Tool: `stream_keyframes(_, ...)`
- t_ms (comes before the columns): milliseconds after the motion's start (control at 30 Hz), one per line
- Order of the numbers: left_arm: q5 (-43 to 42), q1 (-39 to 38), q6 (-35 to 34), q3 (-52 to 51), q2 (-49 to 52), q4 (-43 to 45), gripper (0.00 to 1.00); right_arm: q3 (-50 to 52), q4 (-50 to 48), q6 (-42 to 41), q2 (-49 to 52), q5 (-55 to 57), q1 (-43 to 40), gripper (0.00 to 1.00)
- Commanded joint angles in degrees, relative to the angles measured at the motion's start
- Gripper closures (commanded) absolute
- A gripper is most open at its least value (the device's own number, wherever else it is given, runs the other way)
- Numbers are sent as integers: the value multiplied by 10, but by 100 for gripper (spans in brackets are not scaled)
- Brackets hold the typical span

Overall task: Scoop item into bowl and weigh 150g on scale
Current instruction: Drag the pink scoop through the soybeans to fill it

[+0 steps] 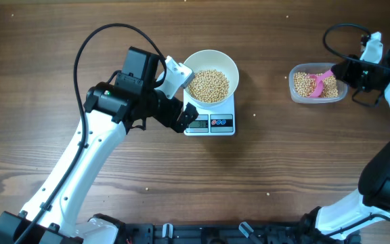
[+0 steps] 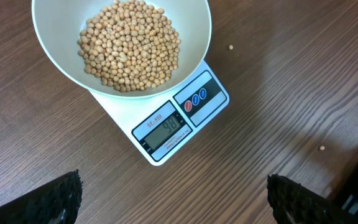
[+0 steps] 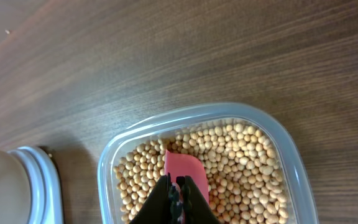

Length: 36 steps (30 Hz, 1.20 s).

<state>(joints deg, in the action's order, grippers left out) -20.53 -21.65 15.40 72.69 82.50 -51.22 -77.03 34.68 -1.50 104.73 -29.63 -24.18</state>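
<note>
White bowl (image 1: 210, 53) sits on the scale (image 1: 210, 124) near the middle of the table (image 1: 283, 169), and I see a heap of tan beans (image 1: 207, 85) in it. My left jaws are spread wide and empty, hovering just by the scale's display corner; their black tips frame the lower corners of the wrist view. Well apart to the right, the clear tub (image 3: 291, 134) holds more beans. My right jaws are clenched on a pink scoop (image 3: 185, 169), whose blade lies on the beans in that tub. Two stray beans (image 2: 231, 46) lie on the table beside the scale.
</note>
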Motion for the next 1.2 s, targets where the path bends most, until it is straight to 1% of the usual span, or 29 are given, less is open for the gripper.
stream_keyframes(0, -9, 0, 9, 6, -2, 1, 0, 50, -9, -1, 1, -35, -5, 96)
stream_keyframes(400, -9, 0, 9, 6, -2, 1, 0, 89, -36, 13, 1, -35, -35, 96)
stream_keyframes(533, -9, 0, 9, 6, -2, 1, 0, 97, -55, 15, 1, -70, -48, 96)
stream_keyframes(733, -9, 0, 9, 6, -2, 1, 0, 100, -61, 15, 1, -72, -50, 96)
stream_keyframes(933, -9, 0, 9, 6, -2, 1, 0, 100, -62, 30, 1, -144, -96, 96)
stream_keyframes(1167, -9, 0, 9, 6, -2, 1, 0, 100, -68, 30, 1, -156, -104, 96)
